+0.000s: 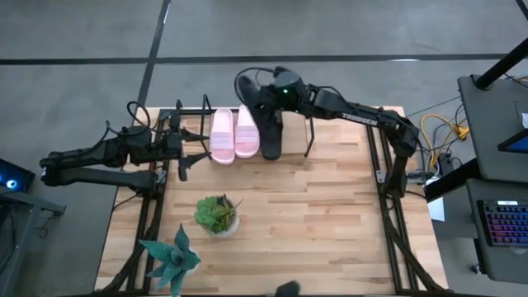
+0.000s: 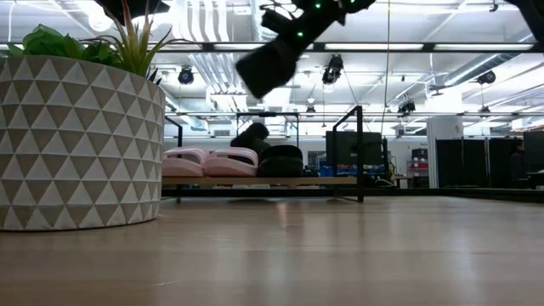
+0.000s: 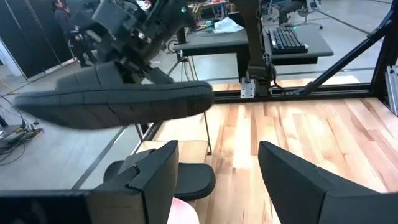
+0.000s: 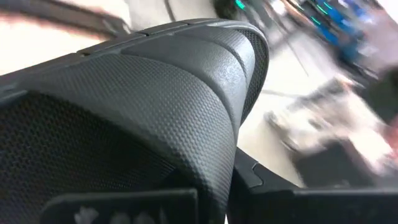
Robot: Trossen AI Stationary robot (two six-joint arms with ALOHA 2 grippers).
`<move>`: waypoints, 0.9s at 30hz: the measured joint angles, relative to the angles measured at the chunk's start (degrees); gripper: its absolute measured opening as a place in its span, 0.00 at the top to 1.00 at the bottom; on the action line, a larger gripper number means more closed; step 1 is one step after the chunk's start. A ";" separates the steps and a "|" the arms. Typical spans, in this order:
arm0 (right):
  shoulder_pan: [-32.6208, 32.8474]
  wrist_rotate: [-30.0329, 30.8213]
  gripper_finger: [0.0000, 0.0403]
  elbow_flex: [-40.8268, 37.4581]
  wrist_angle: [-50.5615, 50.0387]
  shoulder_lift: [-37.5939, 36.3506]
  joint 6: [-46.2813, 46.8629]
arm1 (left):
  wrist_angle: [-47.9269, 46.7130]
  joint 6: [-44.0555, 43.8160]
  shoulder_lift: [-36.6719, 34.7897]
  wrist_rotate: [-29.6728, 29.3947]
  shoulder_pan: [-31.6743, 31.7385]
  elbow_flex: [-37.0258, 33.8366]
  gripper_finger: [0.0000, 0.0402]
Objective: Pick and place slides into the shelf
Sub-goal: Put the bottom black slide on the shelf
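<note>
Right gripper point(image 1: 266, 92): dark two-finger pincer, fingers clamped tight on a black textured open-toe slide sandal point(image 1: 250, 89), carried in the air above the far edge of the low black wire-frame shelf point(image 1: 191, 130); in the low view this sandal point(image 2: 270, 64) hangs tilted, well clear of the rack point(image 2: 263, 181).

Left gripper point(image 1: 183, 148): dark two-finger pincer, fingers spread apart, holding nothing, level with the shelf's left end, just beside it.

Shelf contents, left to right: two pale pink wide-strap slide sandals point(image 1: 232, 134) side by side and touching; one black slide sandal point(image 1: 272, 132) just to their right. Low view shows all three resting on the rack's wooden-coloured deck.

Nearby, on the light wooden plank table point(image 1: 330, 214) in front of the shelf: round white pot with grey triangle pattern holding a green leafy plant point(image 1: 217, 214); teal spiky plant point(image 1: 172, 257) near the front left corner.
</note>
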 joint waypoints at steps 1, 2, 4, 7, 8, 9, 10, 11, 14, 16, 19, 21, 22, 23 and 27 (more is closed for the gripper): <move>-0.04 2.89 0.97 -0.49 -1.44 -0.84 -0.51 | -0.04 0.00 -0.05 0.00 0.00 0.00 0.49; -0.13 5.07 0.97 -0.89 -3.63 -1.68 -1.04 | -0.12 0.00 -0.16 0.00 0.00 0.00 0.49; -0.02 9.51 0.97 -1.63 -7.41 -3.00 -1.57 | -0.66 0.00 -0.36 0.00 0.00 0.00 0.49; 0.02 14.38 0.97 -3.49 -10.96 -4.41 -0.38 | -0.60 0.00 -0.35 0.00 0.00 0.00 0.49; -0.01 15.01 0.97 -4.19 -11.71 -4.71 0.51 | -0.53 0.00 -0.33 0.00 -0.02 0.00 0.49; -0.02 15.56 0.97 -4.96 -12.40 -4.86 0.88 | -0.55 -0.02 -0.24 0.00 -0.02 0.00 0.49; -0.01 16.93 0.97 -5.88 -12.84 -4.94 0.98 | -0.55 -0.01 -0.24 0.00 -0.01 0.00 0.49; 0.08 19.21 0.97 -7.07 -12.89 -4.93 0.94 | -0.57 -0.02 -0.22 0.00 -0.01 0.00 0.49; 0.33 24.61 0.97 -10.42 -12.70 -4.15 0.93 | -0.51 -0.02 -0.24 0.00 -0.01 0.00 0.49; 0.57 25.43 0.97 -12.16 -12.73 -3.81 1.09 | -0.51 0.02 -0.24 0.00 -0.02 -0.04 0.49; 1.32 26.73 0.97 -13.96 -12.44 -3.78 1.54 | -0.51 0.02 -0.24 -0.02 -0.02 -0.07 0.49; 1.89 30.10 0.97 -15.02 -12.62 -3.78 1.56 | -0.51 0.02 -0.24 -0.10 0.00 -0.07 0.49; 2.18 31.43 0.97 -15.50 -12.67 -3.76 1.70 | -0.51 0.02 -0.24 -0.13 -0.02 -0.07 0.49; 2.44 31.80 0.97 -15.84 -12.75 -3.76 1.98 | -0.51 0.02 -0.24 -0.15 -0.01 -0.09 0.49; 3.23 32.16 0.97 -16.55 -12.97 -3.76 4.71 | -0.46 0.02 -0.24 -0.17 -0.01 -0.21 0.49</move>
